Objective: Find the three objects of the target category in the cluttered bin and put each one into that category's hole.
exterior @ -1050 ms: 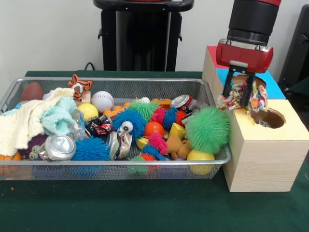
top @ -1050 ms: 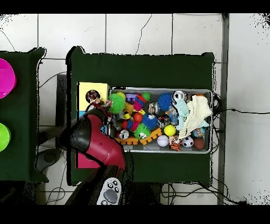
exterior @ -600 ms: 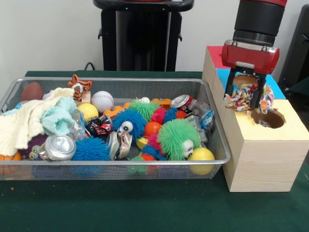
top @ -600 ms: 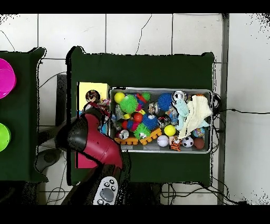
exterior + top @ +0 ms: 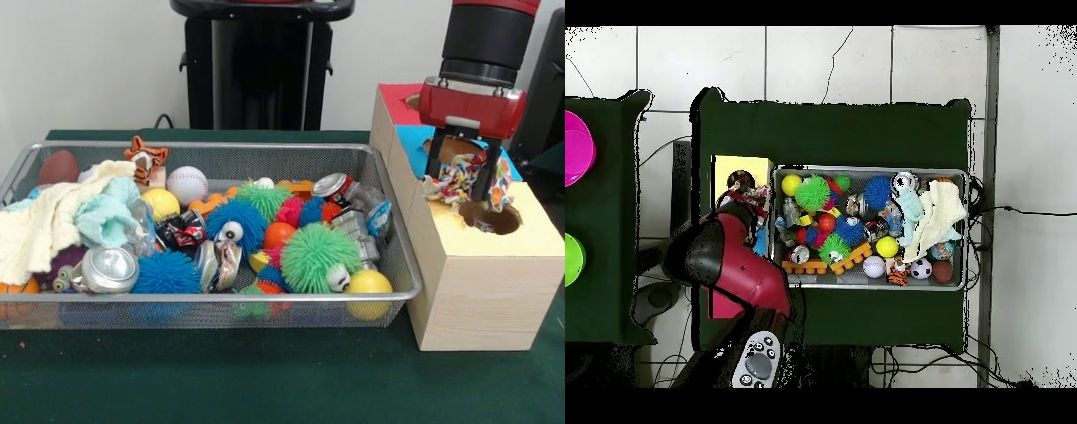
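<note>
Open around the multicoloured rope toy (image 5: 464, 177), our hand (image 5: 465, 179) hangs just above and behind the yellow box's hole (image 5: 491, 216).

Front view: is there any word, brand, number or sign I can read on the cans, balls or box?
No text can be read in either view.
Crushed red and black can: has print, too blurred to read.
Red-topped can: no legible label.
Wooden box: colour patches only, no words.
</note>
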